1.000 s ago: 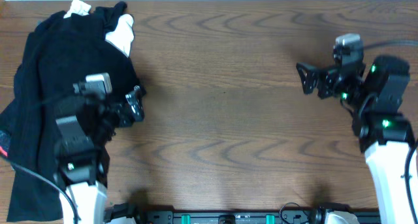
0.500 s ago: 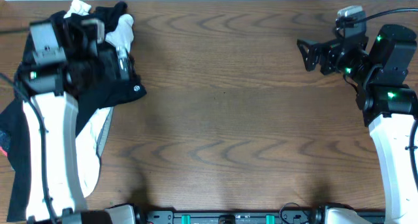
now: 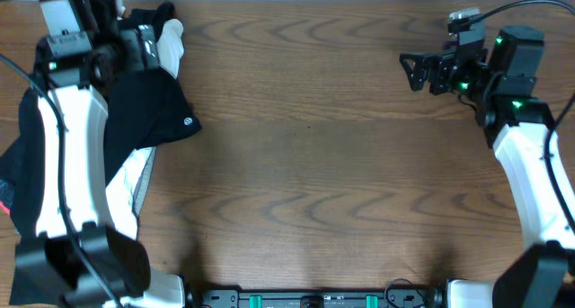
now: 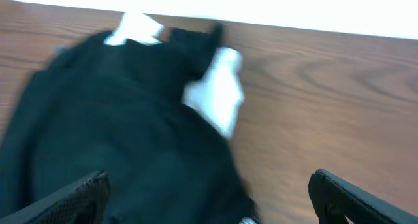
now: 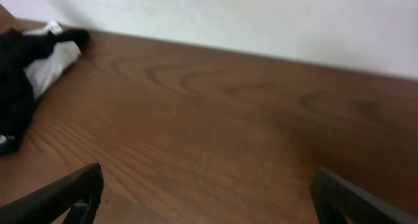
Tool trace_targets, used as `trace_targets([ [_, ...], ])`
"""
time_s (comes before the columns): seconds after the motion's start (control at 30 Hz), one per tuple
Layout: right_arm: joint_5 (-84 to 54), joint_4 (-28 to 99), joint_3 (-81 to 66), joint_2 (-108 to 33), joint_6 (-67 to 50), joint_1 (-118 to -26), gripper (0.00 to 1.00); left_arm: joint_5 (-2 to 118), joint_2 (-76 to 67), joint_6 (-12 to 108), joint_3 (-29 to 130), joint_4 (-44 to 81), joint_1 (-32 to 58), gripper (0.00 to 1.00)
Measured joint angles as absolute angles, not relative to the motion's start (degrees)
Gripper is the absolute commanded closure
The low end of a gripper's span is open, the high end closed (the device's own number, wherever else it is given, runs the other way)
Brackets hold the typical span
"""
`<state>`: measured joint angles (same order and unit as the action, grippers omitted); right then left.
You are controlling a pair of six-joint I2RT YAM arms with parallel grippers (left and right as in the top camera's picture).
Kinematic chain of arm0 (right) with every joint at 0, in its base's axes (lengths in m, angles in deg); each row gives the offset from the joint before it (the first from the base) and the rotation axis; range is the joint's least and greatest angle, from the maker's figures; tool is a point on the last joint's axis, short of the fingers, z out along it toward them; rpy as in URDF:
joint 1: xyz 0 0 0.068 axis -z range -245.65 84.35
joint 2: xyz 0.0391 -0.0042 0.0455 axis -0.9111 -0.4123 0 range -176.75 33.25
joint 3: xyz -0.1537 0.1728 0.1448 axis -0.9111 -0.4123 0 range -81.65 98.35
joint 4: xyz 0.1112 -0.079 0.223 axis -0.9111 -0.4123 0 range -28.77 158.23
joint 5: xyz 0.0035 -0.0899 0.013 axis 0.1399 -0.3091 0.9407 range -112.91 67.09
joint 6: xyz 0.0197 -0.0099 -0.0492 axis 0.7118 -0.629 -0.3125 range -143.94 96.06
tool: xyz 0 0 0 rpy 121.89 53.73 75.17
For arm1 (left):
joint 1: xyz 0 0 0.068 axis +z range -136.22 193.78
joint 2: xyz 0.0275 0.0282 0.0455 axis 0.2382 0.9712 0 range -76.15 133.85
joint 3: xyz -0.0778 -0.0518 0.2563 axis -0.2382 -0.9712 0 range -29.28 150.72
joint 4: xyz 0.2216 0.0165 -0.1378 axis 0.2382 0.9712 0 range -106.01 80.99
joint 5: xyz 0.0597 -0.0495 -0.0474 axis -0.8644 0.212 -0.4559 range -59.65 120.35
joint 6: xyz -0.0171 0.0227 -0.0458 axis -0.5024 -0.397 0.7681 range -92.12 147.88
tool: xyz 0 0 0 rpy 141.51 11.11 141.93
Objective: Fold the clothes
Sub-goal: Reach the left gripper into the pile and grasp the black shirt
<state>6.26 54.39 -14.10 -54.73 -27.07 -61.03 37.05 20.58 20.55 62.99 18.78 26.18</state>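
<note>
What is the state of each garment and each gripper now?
black shirt: unfolded, crumpled in a heap
white top: bunched, partly covered by the black shirt
left gripper: open, empty, above the heap
right gripper: open, empty, far from the heap

The clothes point(image 3: 148, 119) lie heaped at the left end of the table point(image 3: 314, 164), beneath the left claw point(image 4: 209, 201), the right claw point(image 3: 409, 72) opposite.

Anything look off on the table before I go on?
Nothing damaged or spilled. The clothes lie in a bunched, unfolded heap along the table's left side, with a white top poking out from among the black pieces.
</note>
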Motion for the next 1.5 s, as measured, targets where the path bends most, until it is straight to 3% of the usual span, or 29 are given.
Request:
trace_targets([
  [0.43, 1.6, 49.4, -14.1, -60.7, -28.8, -62.5, 0.01, 31.2, 47.4, 20.6, 70.3, 5.6, 33.8, 0.02],
  [0.73, -0.6, 47.4, -14.1, -60.8, -29.0, -64.9, 0.01, 31.2, 56.8, 20.6, 75.6, -0.1, 36.6, 0.01],
  [0.8, -0.8, 47.7, -14.1, -60.8, -28.5, -65.4, 0.01, 31.3, 57.6, 20.7, 75.7, 0.0, 36.8, 0.15],
  [0.87, -0.8, 48.4, -14.1, -60.8, -27.8, -65.9, 0.04, 31.4, 58.1, 21.2, 75.8, 0.8, 36.8, 0.42],
  [0.93, -0.9, 49.3, -14.1, -60.8, -27.0, -66.3, 0.07, 31.6, 58.2, 21.2, 75.9, 1.8, 36.8, 0.6],
  [1.03, -1.5, 49.8, -14.1, -60.8, -26.0, -66.6, 0.09, 31.6, 58.2, 21.6, 75.9, 2.4, 36.7, 0.76],
  [1.3, -3.2, 49.8, -14.1, -60.8, -25.6, -67.0, 0.09, 31.6, 56.1, 23.7, 76.0, 3.9, 36.7, 0.82],
  [1.4, -3.6, 49.9, -14.1, -60.8, -25.6, -67.0, 0.09, 31.6, 52.2, 26.4, 76.0, 6.7, 36.7, 0.94],
  [1.5, -3.9, 50.8, -14.1, -60.8, -25.6, -67.0, 0.09, 31.5, 46.4, 29.1, 76.0, 10.6, 36.7, 0.94],
])
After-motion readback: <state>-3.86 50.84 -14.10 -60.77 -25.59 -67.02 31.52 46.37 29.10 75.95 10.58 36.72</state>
